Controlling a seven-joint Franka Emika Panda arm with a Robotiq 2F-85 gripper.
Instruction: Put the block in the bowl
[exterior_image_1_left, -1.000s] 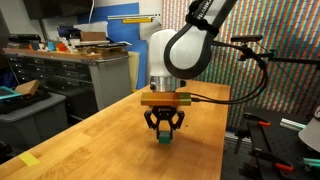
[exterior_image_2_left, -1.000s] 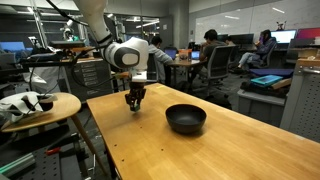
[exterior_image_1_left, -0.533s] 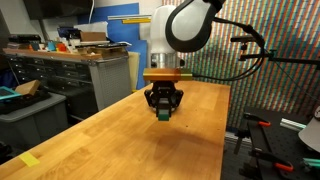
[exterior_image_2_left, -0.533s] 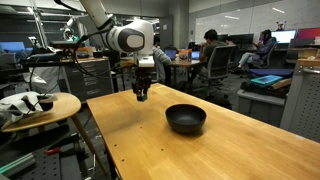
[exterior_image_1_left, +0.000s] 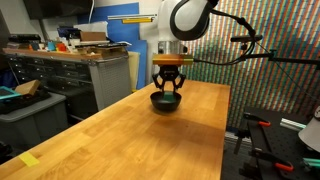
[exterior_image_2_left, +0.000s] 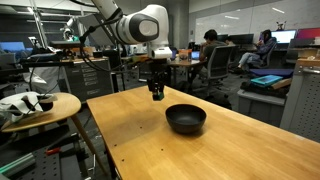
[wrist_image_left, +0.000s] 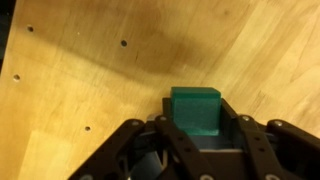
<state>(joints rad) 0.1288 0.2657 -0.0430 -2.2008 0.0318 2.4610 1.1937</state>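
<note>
The fingers (wrist_image_left: 250, 140) are clamped on the green block (wrist_image_left: 195, 108), which hangs above the table (exterior_image_2_left: 140, 140). In an exterior view the bowl (exterior_image_2_left: 186, 118) lies at about 4 o'clock. Best to centre over the bowl, lower close, then release.

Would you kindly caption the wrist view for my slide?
Gripper holding the green block above the wooden table.
</note>
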